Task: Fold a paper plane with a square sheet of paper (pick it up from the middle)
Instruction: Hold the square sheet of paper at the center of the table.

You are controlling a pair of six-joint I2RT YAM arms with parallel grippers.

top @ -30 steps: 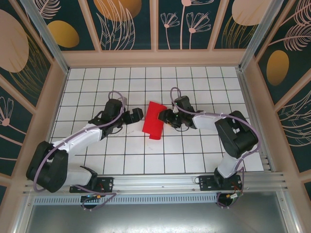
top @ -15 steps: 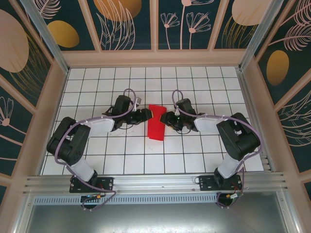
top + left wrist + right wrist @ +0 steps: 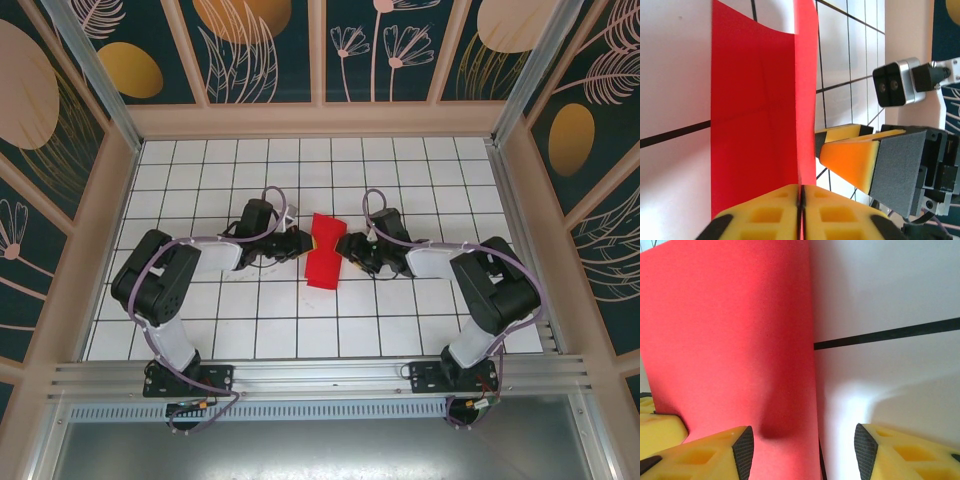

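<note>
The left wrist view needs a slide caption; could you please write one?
Left gripper shut on the upturned fold of the red paper, right gripper facing it over the gridded table.

left gripper [image 3: 801, 212] pinched, right gripper [image 3: 802, 442] apparently spread.

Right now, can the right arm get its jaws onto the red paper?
Likely yes. The right jaws stand open, with the red paper's edge in the gap at their tips and nothing between. The left jaws pinch its raised fold.
</note>
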